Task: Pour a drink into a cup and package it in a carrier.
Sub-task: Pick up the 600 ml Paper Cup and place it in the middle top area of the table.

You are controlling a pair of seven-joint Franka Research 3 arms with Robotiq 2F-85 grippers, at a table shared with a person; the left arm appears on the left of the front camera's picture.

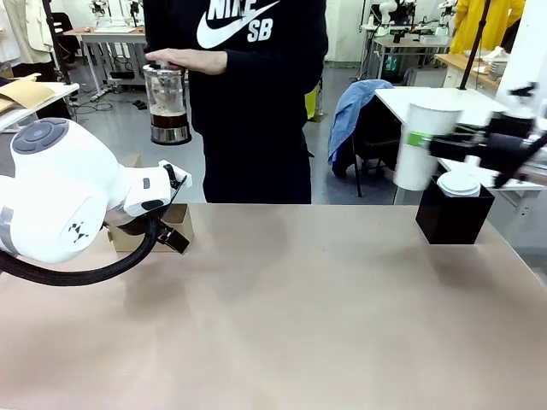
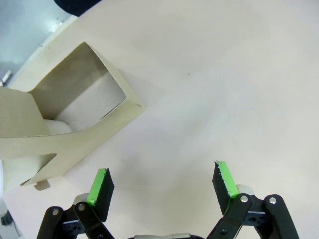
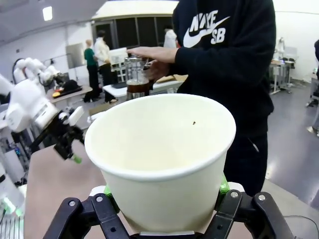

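The cup at the right of the front view is plain white, creamy inside with one tiny dark speck. The jug at upper left is clear glass with silver bands, the drink in it amber-brown. The carrier is plain tan card. The box is black, the table pale beige. The left gripper is black with bright green pads; the sweatshirt is black with white lettering

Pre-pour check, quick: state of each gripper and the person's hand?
Left gripper: open, empty, near the carrier.
Right gripper: shut on the cup.
Person's hand: flat on the jug top.
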